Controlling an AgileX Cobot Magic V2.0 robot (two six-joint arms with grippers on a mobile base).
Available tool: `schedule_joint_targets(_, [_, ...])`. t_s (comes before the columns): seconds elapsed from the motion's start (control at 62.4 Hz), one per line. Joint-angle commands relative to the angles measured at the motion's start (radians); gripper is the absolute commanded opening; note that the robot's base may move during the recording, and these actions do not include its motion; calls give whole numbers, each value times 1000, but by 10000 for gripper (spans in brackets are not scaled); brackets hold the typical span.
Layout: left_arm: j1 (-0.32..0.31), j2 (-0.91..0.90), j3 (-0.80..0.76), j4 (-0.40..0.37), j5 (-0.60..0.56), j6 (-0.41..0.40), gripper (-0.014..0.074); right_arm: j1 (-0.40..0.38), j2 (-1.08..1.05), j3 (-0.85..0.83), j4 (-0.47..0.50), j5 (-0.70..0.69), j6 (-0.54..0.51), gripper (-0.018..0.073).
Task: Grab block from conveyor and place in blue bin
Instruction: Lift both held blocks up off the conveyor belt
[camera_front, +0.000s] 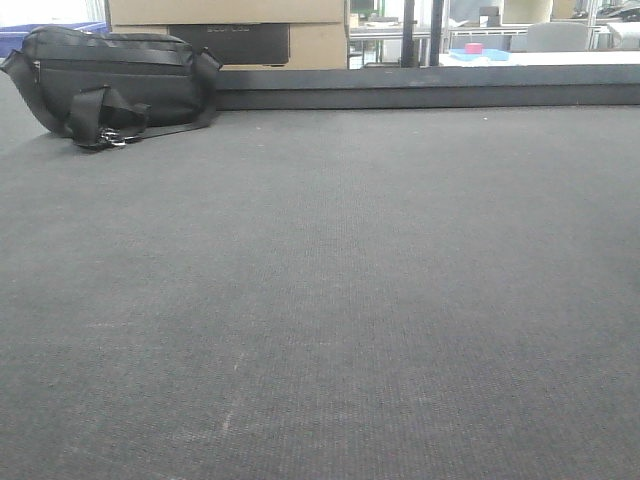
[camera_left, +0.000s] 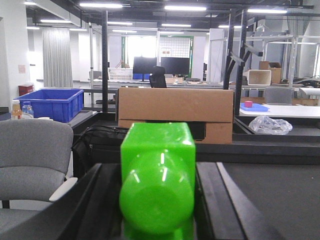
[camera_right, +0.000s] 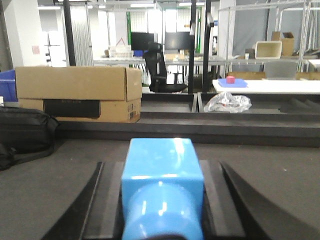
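Observation:
In the left wrist view a glossy green block (camera_left: 157, 150) with a round stud facing the camera sits between the black fingers (camera_left: 97, 200) of my left gripper (camera_left: 157, 170), which is shut on it. The right gripper (camera_right: 161, 165) is shut on a light blue block (camera_right: 162, 170), held up above the conveyor (camera_right: 270, 185). The dark grey belt (camera_front: 320, 300) fills the front view, where neither gripper shows. The blue bin (camera_left: 50, 102) stands far off at the left, beyond the belt's end.
A black bag (camera_front: 115, 85) lies on the belt's far left corner, in front of a cardboard box (camera_front: 300, 40). A grey chair (camera_left: 30, 160) is at the left. A crumpled plastic bag (camera_left: 270, 125) lies beyond the belt's far rail.

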Motion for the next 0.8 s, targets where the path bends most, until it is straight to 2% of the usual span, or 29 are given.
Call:
schedule_joint_targets(0.0, [5, -5, 2, -6, -5, 4, -111, 0, -5, 1, -5, -32, 3, -154])
schedule_joint_targets(0.785, [5, -5, 2, -6, -9, 4, -111, 0, -5, 1, -5, -32, 3, -154])
